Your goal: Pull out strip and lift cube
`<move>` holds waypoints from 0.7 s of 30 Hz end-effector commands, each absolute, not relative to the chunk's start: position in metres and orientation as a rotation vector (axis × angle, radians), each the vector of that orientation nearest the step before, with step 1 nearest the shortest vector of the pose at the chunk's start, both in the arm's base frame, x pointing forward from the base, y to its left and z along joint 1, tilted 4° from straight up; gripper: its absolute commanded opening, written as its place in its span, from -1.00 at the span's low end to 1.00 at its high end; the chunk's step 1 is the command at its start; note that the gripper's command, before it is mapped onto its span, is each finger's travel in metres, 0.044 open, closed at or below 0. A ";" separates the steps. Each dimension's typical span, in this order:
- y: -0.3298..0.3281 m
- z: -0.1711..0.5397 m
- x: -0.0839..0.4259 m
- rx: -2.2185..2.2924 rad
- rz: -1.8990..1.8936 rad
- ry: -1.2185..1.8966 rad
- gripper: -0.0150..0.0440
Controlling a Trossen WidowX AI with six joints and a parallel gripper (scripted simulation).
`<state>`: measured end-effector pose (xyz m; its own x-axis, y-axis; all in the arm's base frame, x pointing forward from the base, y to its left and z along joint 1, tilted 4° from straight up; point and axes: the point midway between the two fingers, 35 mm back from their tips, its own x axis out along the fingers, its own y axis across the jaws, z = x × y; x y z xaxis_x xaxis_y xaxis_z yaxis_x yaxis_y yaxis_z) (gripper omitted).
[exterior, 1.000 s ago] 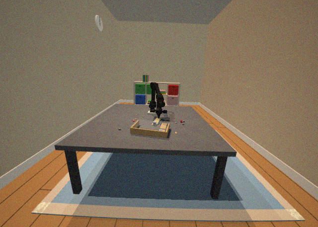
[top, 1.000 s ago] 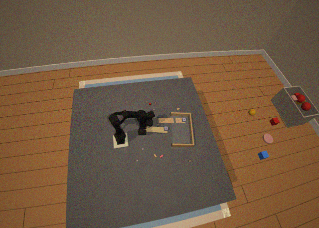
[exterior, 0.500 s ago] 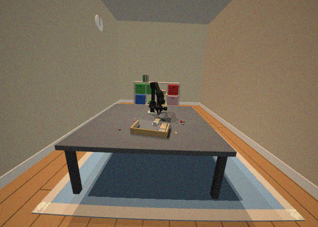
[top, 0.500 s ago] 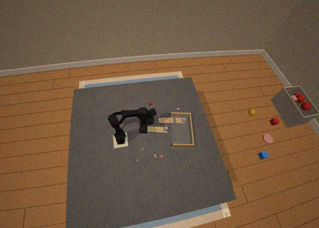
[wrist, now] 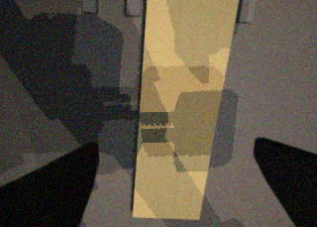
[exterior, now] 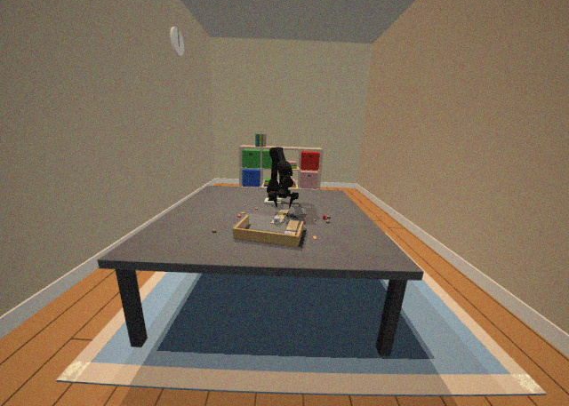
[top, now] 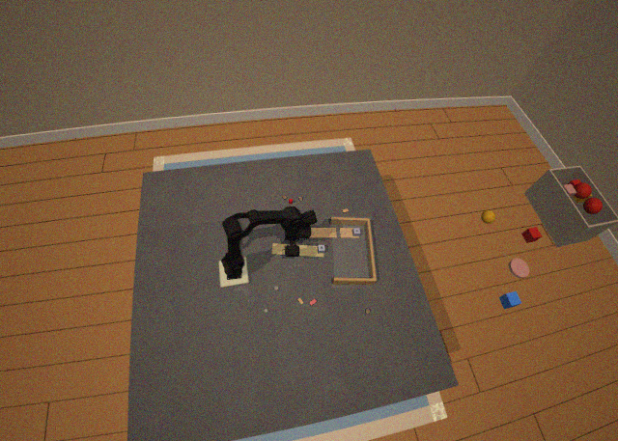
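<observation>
A one-piece pale wooden strip (top: 307, 250) (exterior: 284, 214) (wrist: 173, 202) lies on the table outside the frame's open side. A light cube with a dark mark (top: 321, 248) (exterior: 276, 219) sits on its end nearest the frame. My gripper (top: 292, 251) (exterior: 283, 205) (wrist: 176, 148) is open and empty above this strip, with one fingertip to either side of it in the wrist view. A second strip lies in two pieces with a gap: the near piece (top: 324, 233) (exterior: 292, 225) and the far piece (top: 345, 233), which carries another marked cube (top: 356, 231) (exterior: 289, 232).
The low wooden frame (top: 373, 257) (exterior: 266, 237) has walls on three sides; the split strip reaches in along one side wall. Small scraps lie about on the table, among them a red one (top: 290, 201) (exterior: 324, 217) and a pink one (top: 313, 301).
</observation>
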<state>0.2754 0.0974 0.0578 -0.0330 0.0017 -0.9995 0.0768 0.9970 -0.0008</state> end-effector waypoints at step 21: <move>0.085 0.067 0.360 0.057 -0.062 1.597 1.00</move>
<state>0.3489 0.0881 0.0664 -0.0265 0.0031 -0.9996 0.0759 0.9971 0.0011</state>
